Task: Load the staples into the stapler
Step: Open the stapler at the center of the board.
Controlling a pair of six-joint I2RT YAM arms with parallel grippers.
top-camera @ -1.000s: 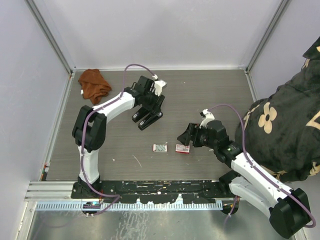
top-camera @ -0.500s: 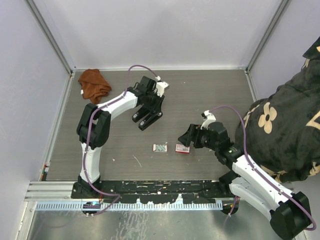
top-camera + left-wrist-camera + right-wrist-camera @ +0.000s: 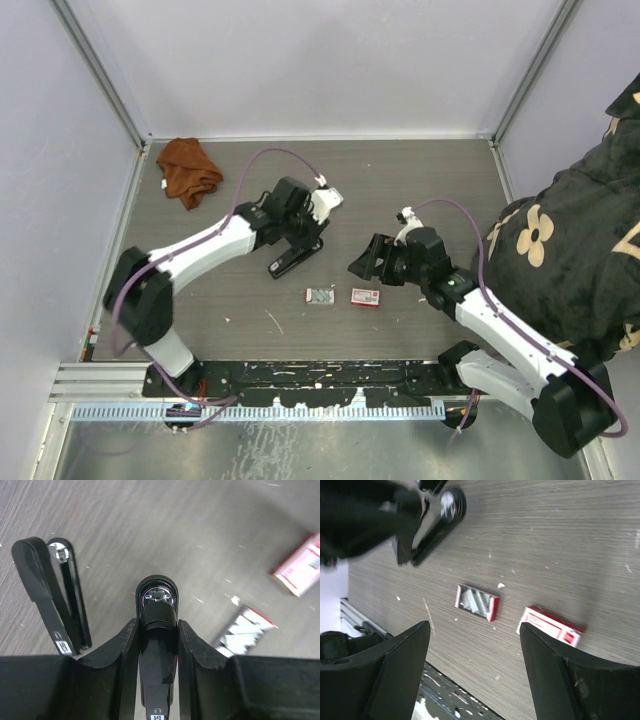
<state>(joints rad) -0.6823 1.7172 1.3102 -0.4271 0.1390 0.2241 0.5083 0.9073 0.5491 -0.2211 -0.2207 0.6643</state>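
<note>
My left gripper (image 3: 300,232) is shut on a black stapler (image 3: 157,605), whose rounded end sticks out past the fingers; the gripper also shows in the left wrist view (image 3: 157,626). A second black stapler (image 3: 295,260) lies on the table just beside it, also seen in the left wrist view (image 3: 50,590). The staples lie in a small open tray (image 3: 319,296) with red ends, also in the right wrist view (image 3: 476,602). The red-and-white box (image 3: 365,297) lies right of the tray. My right gripper (image 3: 362,264) is open and empty, hovering above and just behind the box (image 3: 551,626).
A rust-brown cloth (image 3: 187,168) lies bunched at the far left corner. A person in a dark flowered garment (image 3: 570,240) stands at the right edge. Grey walls enclose the table; a black rail (image 3: 300,375) runs along the near edge.
My left arm has swung nearer, carrying one stapler away from the other. My right gripper has shifted slightly farther and to the left. Tray and box have not moved.
</note>
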